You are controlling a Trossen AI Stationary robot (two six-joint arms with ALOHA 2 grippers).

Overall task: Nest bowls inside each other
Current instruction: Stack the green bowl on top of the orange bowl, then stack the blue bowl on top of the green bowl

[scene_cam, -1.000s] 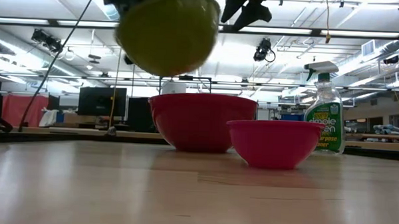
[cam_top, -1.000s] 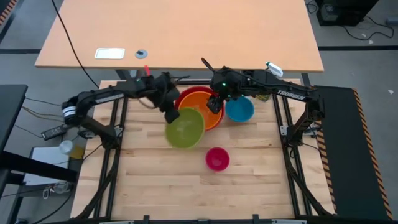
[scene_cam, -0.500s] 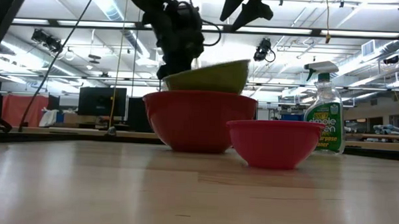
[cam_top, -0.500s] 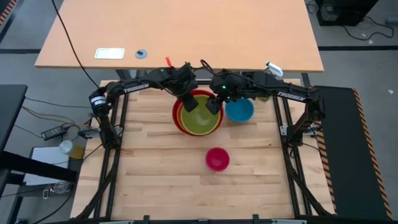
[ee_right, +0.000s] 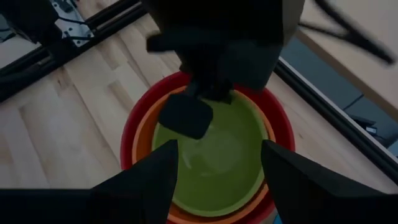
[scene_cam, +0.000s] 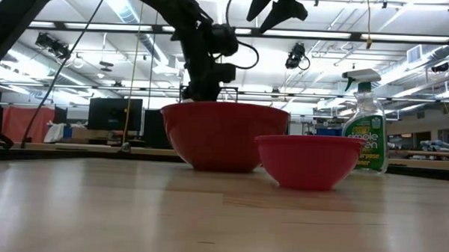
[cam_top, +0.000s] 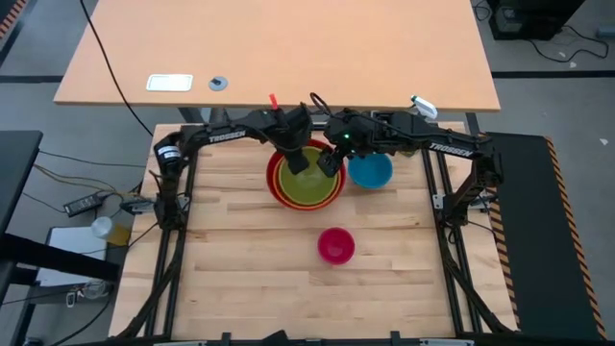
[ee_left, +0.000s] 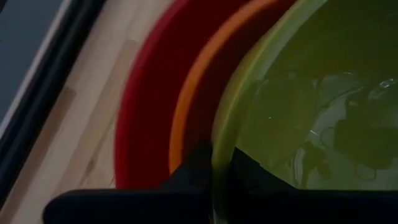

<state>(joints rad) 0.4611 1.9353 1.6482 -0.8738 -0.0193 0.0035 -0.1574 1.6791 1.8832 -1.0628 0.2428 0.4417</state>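
Note:
The red bowl (cam_top: 276,169) stands on the wooden table with the orange bowl (cam_top: 280,183) nested in it. The lime green bowl (cam_top: 312,187) sits inside the orange one. My left gripper (cam_top: 301,161) is shut on the green bowl's rim at its far left side. My right gripper (cam_top: 332,161) hangs open above the stack's right side, touching nothing. The blue bowl (cam_top: 370,170) rests on its base right of the stack. The pink bowl (cam_top: 336,246) rests on its base nearer the front edge. My left gripper pinches the green bowl's rim (ee_left: 219,143), one finger (ee_left: 249,171) inside the bowl and one (ee_left: 193,168) outside it, between the green and orange walls. The fingers come steeply from above, slanting from the table's left. The bowl sits level inside the orange bowl.
A clear spray bottle (scene_cam: 366,131) with greenish liquid stands at the far right behind the blue bowl. Open wooden table (cam_top: 240,269) lies to the near left. Metal frame rails (cam_top: 178,207) run along both sides.
My left gripper has carried the green bowl from in front of the stack toward the far edge and down. The bowl, held tipped and clear a second ago, has levelled out and sunk into the orange bowl, below the red rim in the low view.

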